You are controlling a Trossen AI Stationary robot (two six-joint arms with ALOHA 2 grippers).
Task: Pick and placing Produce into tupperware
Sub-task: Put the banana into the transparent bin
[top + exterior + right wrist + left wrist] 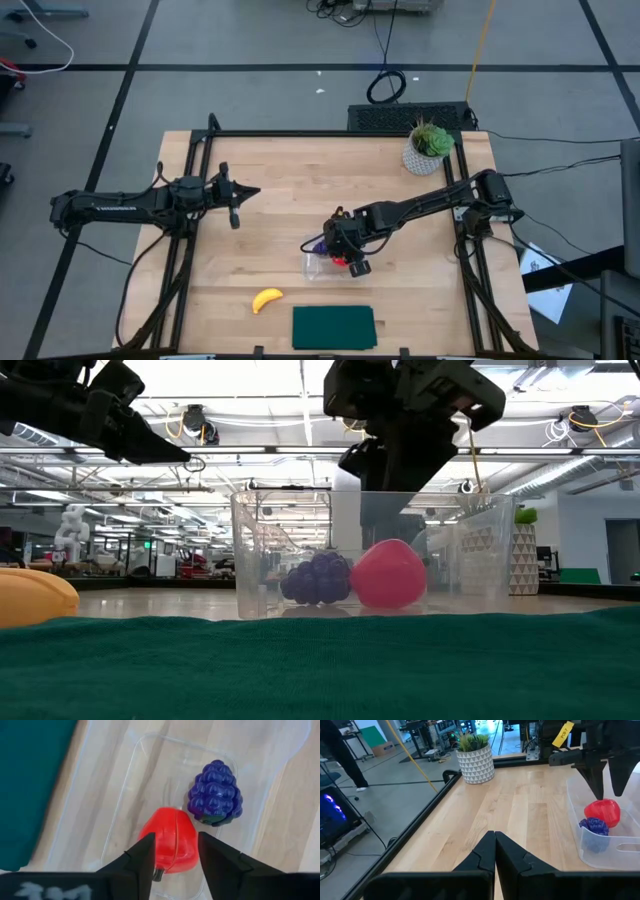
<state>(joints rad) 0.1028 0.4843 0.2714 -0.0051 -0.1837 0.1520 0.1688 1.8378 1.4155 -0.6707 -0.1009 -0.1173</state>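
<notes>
Wooden table [300, 190]: overhead and low views show banana [266, 299]; right claw [175, 851] parted above strawberry [169, 839]; left claw [495, 845] clenched.

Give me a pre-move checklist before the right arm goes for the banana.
1. Strawberry inside the tupperware: ok.
2. Grapes inside it: ok.
3. Right pincer free of the strawberry: cannot tell; its fingers are above the fruit.
4. Banana unobstructed on the table, beside the green mat: ok.
5. Left pincer shut, parked away from the container: ok.
</notes>
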